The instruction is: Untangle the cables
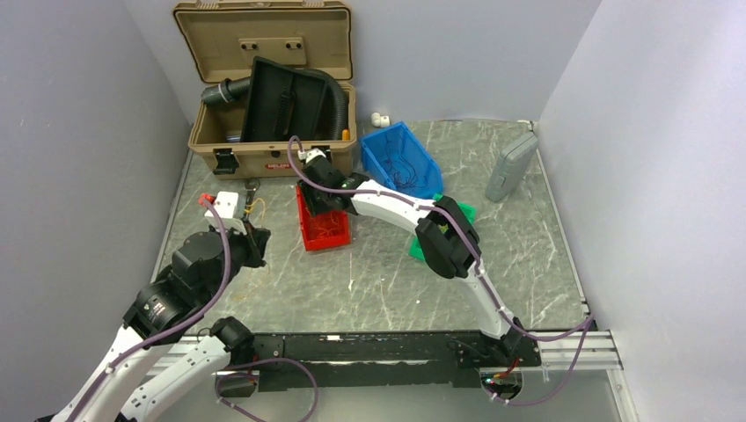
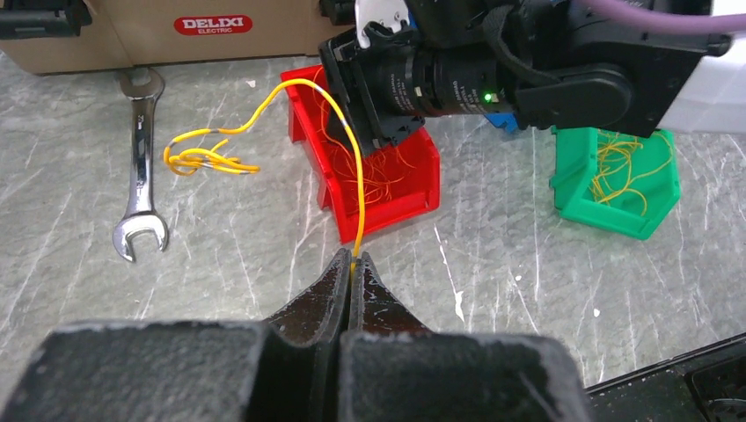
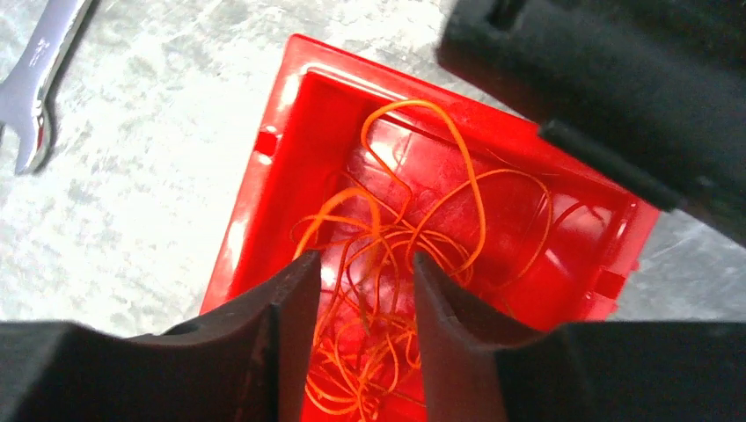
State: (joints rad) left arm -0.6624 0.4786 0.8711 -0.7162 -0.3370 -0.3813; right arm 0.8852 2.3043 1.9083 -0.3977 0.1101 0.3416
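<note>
Nearest, in the left wrist view: left gripper (image 2: 354, 264), pinched closed on one yellow cable (image 2: 360, 193) right at the fingertips. From that pinch, rising in an arch past the left wall of the red bin (image 2: 400, 211), then dropping to a small yellow knot (image 2: 207, 159) lying on the marbled table (image 2: 220, 255), just beside a steel wrench (image 2: 141, 167). Over the red bin: right gripper (image 3: 361, 268), parted to a moderate gap and gripping nothing, poised above a loose heap of orange cables (image 3: 466, 171) inside that bin. Touching the strands or not, cannot tell. Right of the red bin and apart from it: green bin (image 2: 616, 220), with thin yellow strands (image 2: 626, 165) inside. Farther back, in the overhead view: blue bin (image 1: 380, 148) holding a few dark strands (image 1: 406, 173), barely legible. Right of that, a grey case (image 1: 511, 165) standing on edge. At the far edge, a tan toolbox (image 1: 264, 35) with lid raised and a fat black hose (image 1: 340, 98) curling out of it.
</note>
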